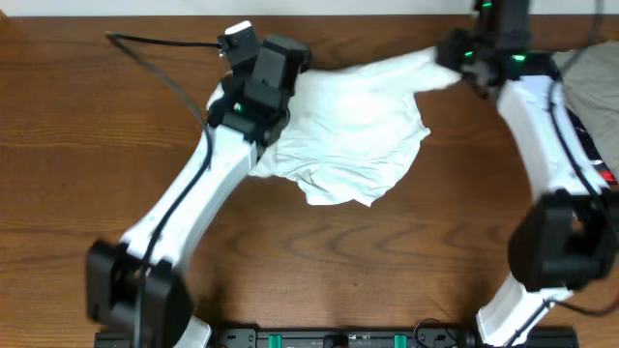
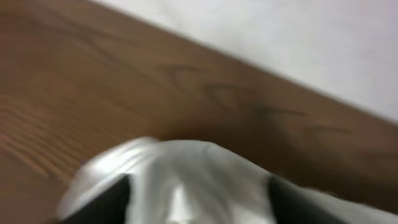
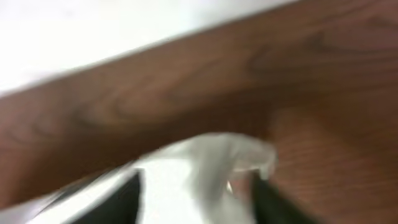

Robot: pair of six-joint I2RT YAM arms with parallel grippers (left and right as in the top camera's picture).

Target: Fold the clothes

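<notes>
A: How is the left gripper [image 2: 196, 202]?
B: Its fingers [image 2: 102, 202] stand apart, with the white T-shirt [image 2: 193, 168] bunched in the gap between them.
A: And the right gripper [image 3: 196, 202]?
B: Its fingers are apart too, and a fold of cloth rises between them past the tips. Both views are blurred.
A: The rest of it?
B: It lies crumpled on the table [image 1: 97, 174], spanning from one pair of fingers to the other.

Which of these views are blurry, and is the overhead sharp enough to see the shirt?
Overhead: fairly sharp, evenly lit, white T-shirt slightly washed out. Left wrist: heavy blur across T-shirt and table. Right wrist: just as smeared.
</notes>
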